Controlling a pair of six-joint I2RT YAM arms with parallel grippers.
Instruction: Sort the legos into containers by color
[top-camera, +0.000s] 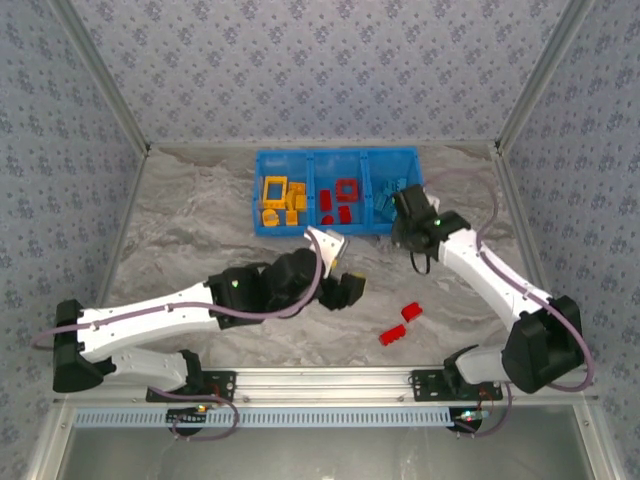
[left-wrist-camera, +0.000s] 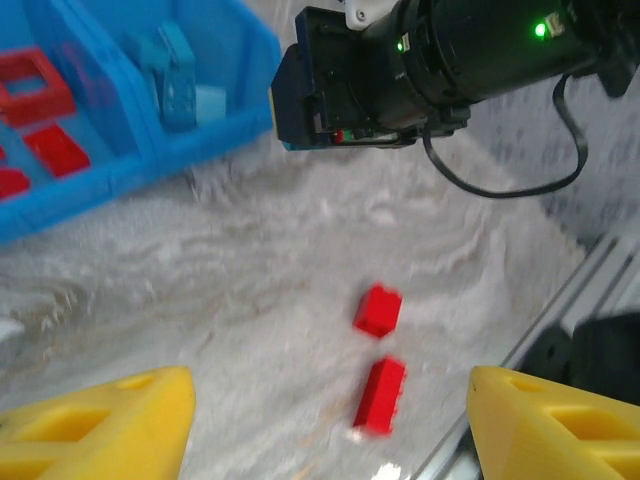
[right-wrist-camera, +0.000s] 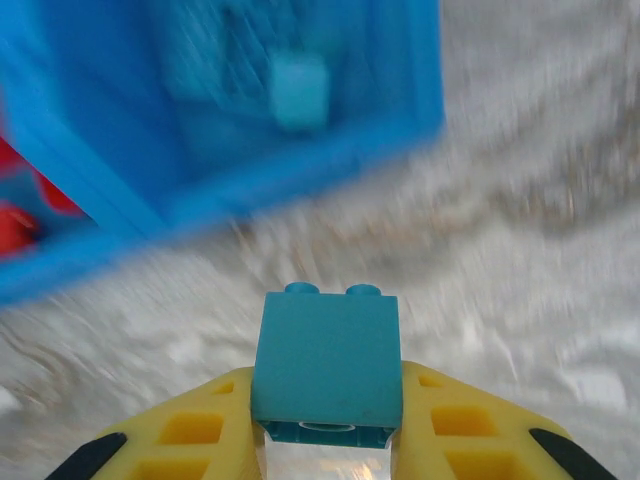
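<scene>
The blue bin (top-camera: 335, 153) stands at the back of the table with three containers side by side. Yellow legos (top-camera: 280, 200) lie in the left one, red ones (top-camera: 338, 200) in the middle and light blue ones (top-camera: 385, 198) on the right. Two red bricks (top-camera: 411, 311) (top-camera: 393, 334) rest on the table at front right. They lie well beyond the spread yellow fingers of my left gripper (left-wrist-camera: 330, 425), which hovers open behind and to the left of them. My right gripper (right-wrist-camera: 328, 410) is shut on a light blue brick (right-wrist-camera: 328, 360), just in front of the bin's right compartment (right-wrist-camera: 290, 90).
The right arm's black wrist (left-wrist-camera: 440, 60) and its cable hang over the table beside the bin's right front corner (left-wrist-camera: 265, 100). A metal rail (top-camera: 330, 380) runs along the near edge. Patterned walls close in the back and sides.
</scene>
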